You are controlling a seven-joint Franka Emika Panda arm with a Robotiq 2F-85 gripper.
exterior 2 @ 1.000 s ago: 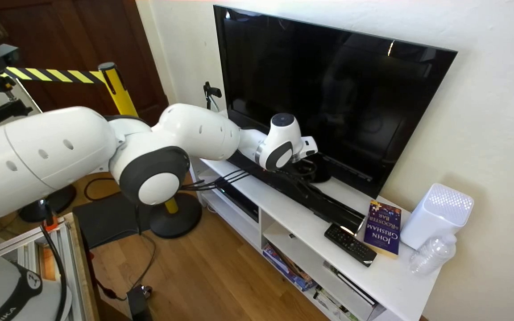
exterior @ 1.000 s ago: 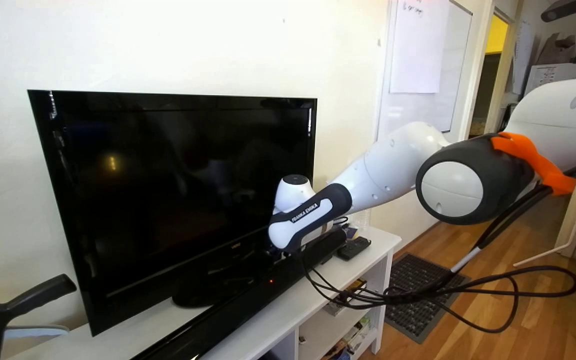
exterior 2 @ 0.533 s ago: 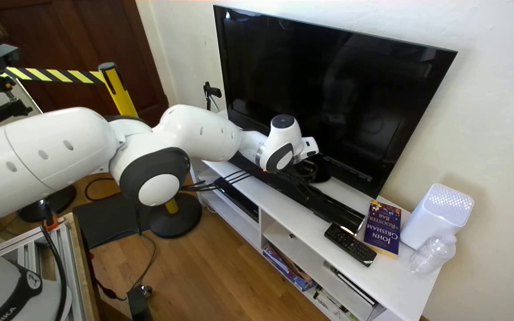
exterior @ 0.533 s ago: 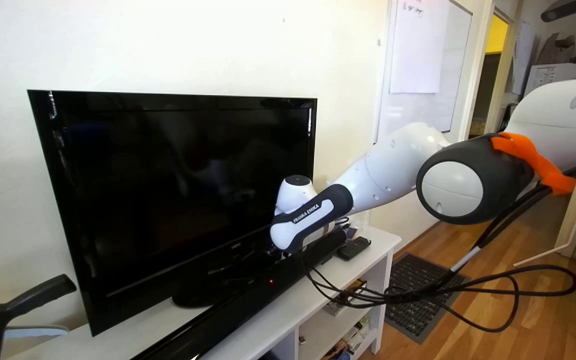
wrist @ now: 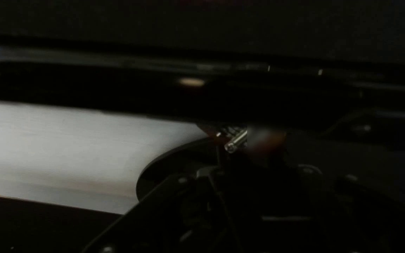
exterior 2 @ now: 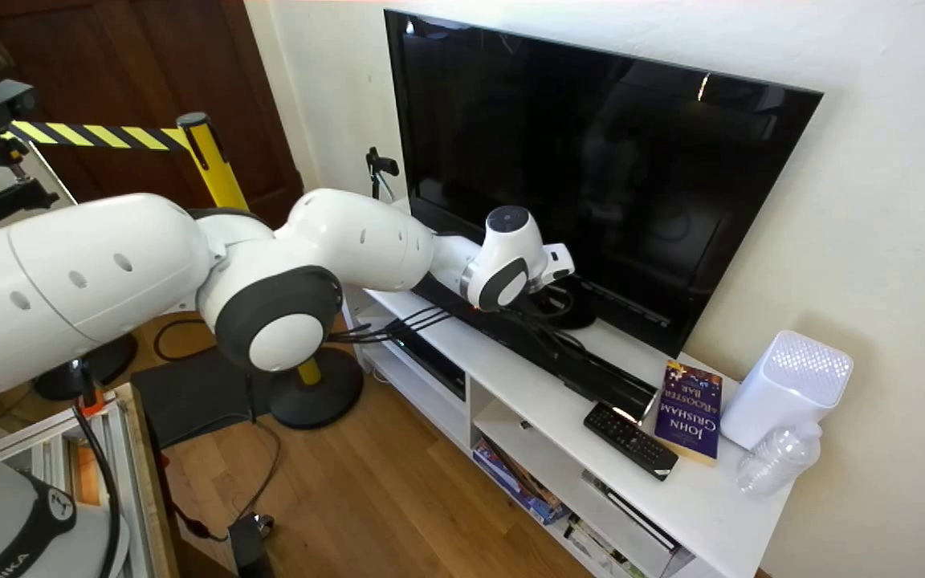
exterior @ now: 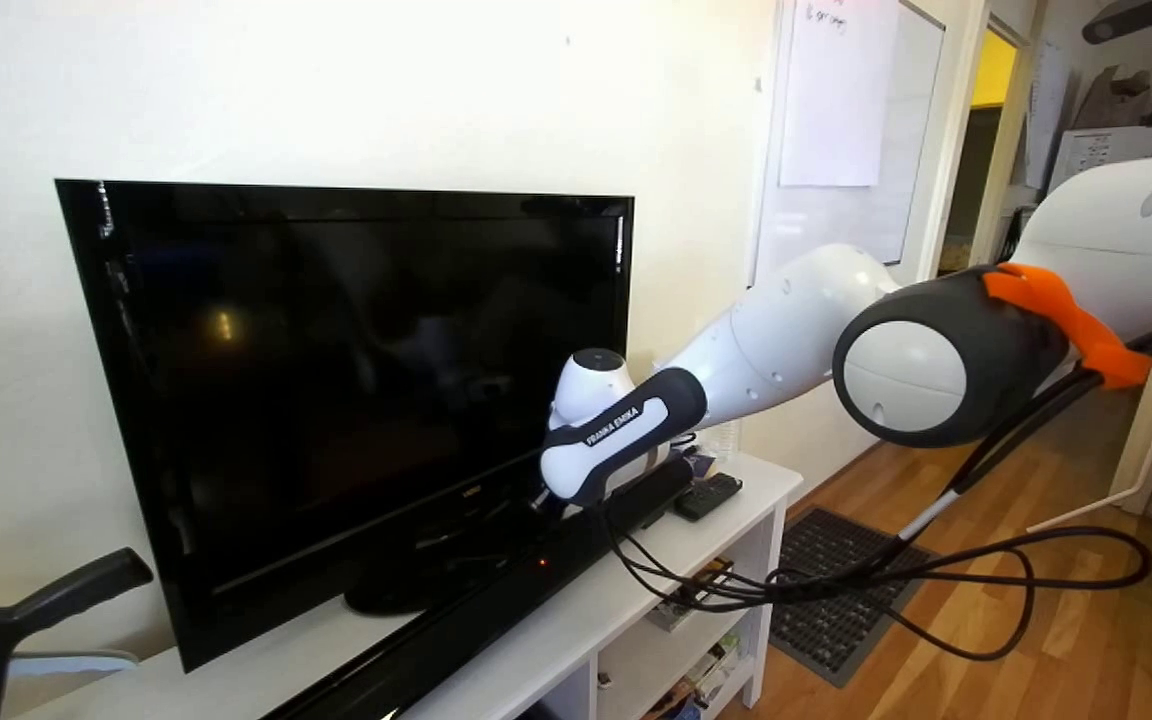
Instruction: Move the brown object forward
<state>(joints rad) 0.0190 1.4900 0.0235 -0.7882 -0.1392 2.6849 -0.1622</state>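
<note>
Tabletop (exterior 2: 535, 389), long, white and flat, ran slantwise through both exterior views. A white, jointed robot arm (exterior 2: 366, 241) leaned over it, its end low in front of the wide, glossy black television (exterior 2: 591, 160). The long black speaker bar (exterior: 486, 605) lay along the television's front. In the wrist view the dark, jointed tool (wrist: 257, 168) hung before the television; its tips were lost in gloom, so whether they stood apart or together could not be told. Just beyond them, near the television's lower edge, showed the tiny reddish-brown item (wrist: 274, 140), blurred there and hidden in both exterior views. Over the last second the arm had shifted only slightly; that suggested fine alignment at the item, the forward move probably not yet made.
</note>
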